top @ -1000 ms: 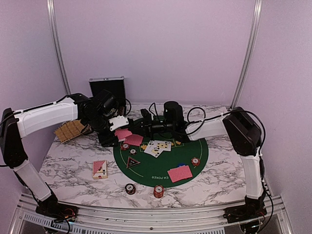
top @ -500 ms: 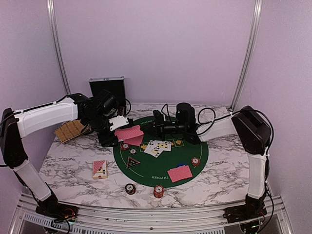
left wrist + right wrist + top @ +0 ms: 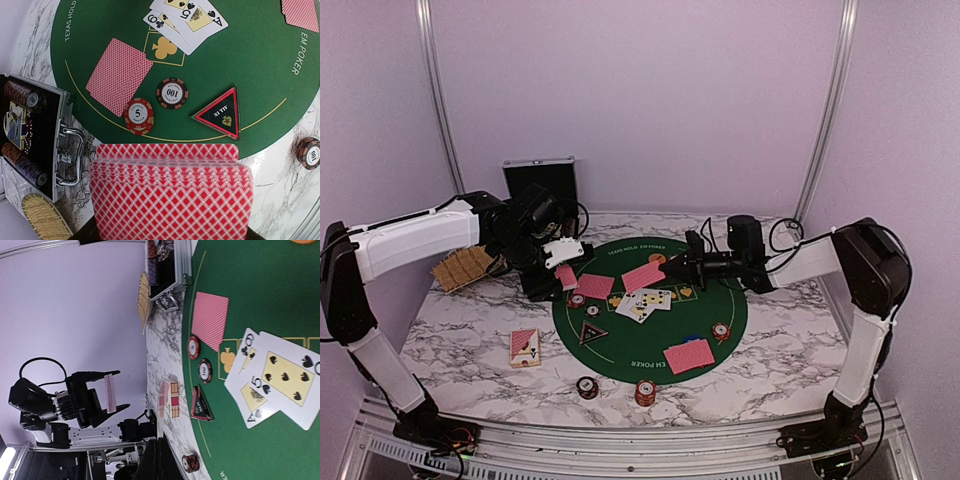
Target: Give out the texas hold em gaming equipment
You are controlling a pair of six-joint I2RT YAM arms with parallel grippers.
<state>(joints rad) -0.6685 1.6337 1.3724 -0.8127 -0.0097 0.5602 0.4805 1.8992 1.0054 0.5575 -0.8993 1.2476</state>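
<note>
My left gripper is shut on a deck of red-backed playing cards, held over the green mat's left edge; the deck hides its fingers in the left wrist view. My right gripper is shut on a single red-backed card above the mat's middle; the right wrist view shows that card edge-on. Face-down cards, face-up cards, a black triangular button and poker chips lie on the mat.
The open silver case with chips sits at the back left, a tan ribbed piece beside it. A card box lies front left. Two chip stacks stand near the front edge.
My right gripper has drawn back to the right from the left gripper's deck, carrying one red-backed card. The left arm and its deck have stayed put.
</note>
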